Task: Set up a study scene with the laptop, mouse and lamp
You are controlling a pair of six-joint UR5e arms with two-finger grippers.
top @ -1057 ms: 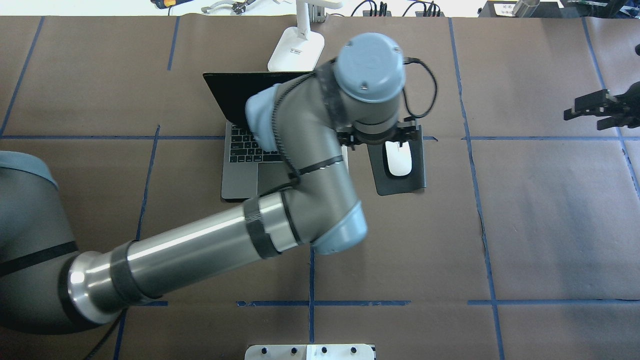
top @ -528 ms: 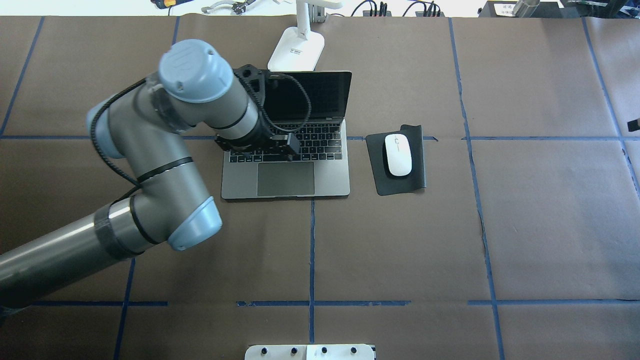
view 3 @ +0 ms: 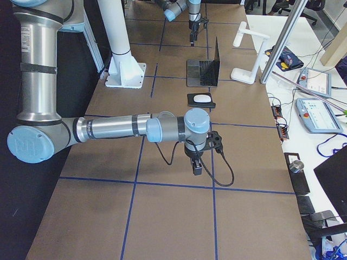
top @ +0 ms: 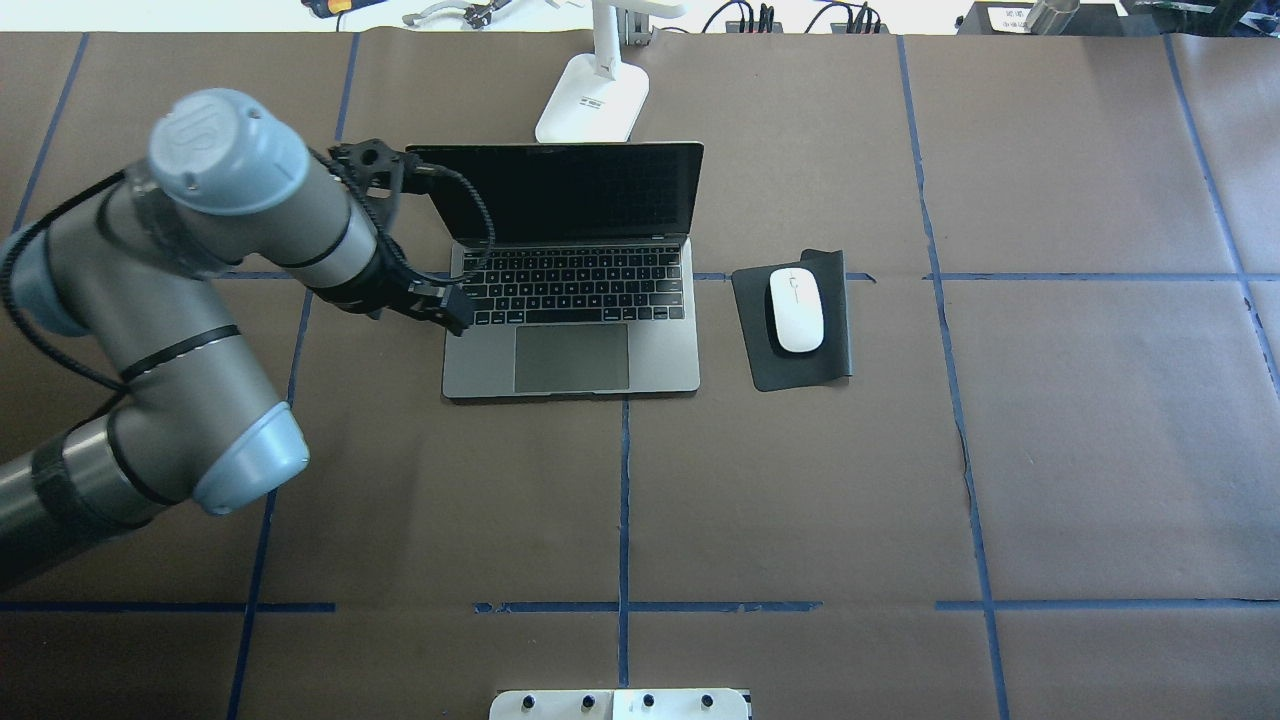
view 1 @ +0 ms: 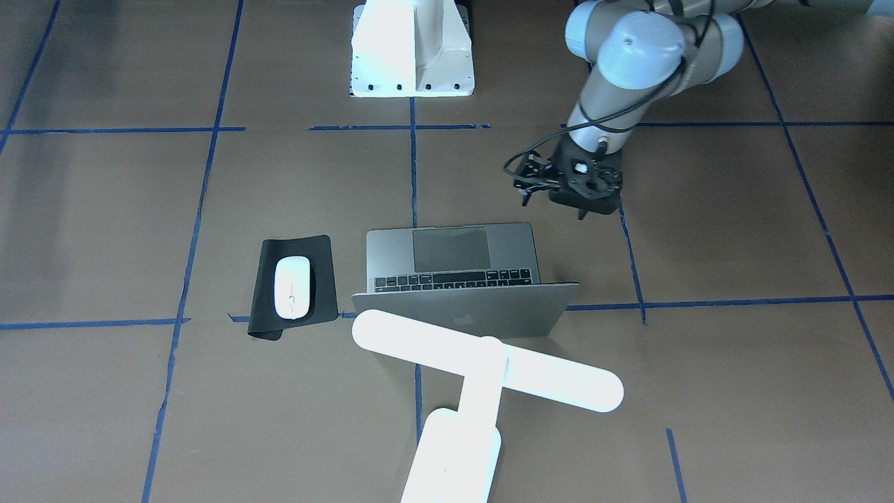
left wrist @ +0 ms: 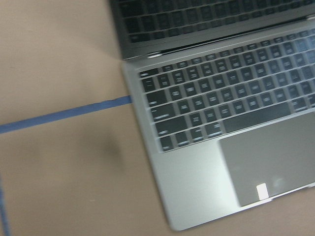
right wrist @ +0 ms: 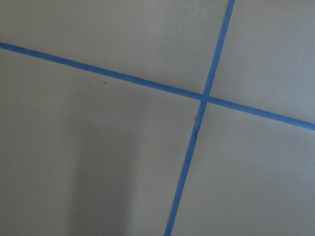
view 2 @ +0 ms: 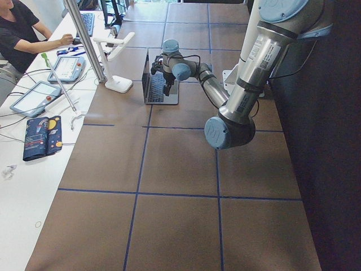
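Grey metal sets the centre of the scene: the laptop (top: 570, 340) lies open on the brown paper-covered counter (top: 800, 500), its dark screen and keys turned toward the robot's side as a seated reader would want them. Reading the overhead view as a clock face with the laptop at the middle, the mouse (top: 797, 310) sits at 3 o'clock, lengthwise on a black mouse pad (top: 838, 330) just beside the laptop and not touching it, a sensible spot for a right hand. The lamp (view 1: 482, 363) stands at 12 o'clock, its base behind the lid. In the front-facing view its glowing bar head reaches across the top of the lid, probably so that light falls on the keyboard. The left gripper (top: 447, 308) hovers at 9 o'clock, above the counter at the laptop's left edge level with the keys. It has hold of nothing, its jaws stand wide open, and its wrist camera shows only the laptop's near left corner and a strip of blue tape (left wrist: 64, 115). The right gripper (view 3: 196, 167) hangs over bare counter far out at 3 o'clock, well apart from all three things. Its jaws are wide open too. By the look of the layout, the arrangement seems essentially complete.
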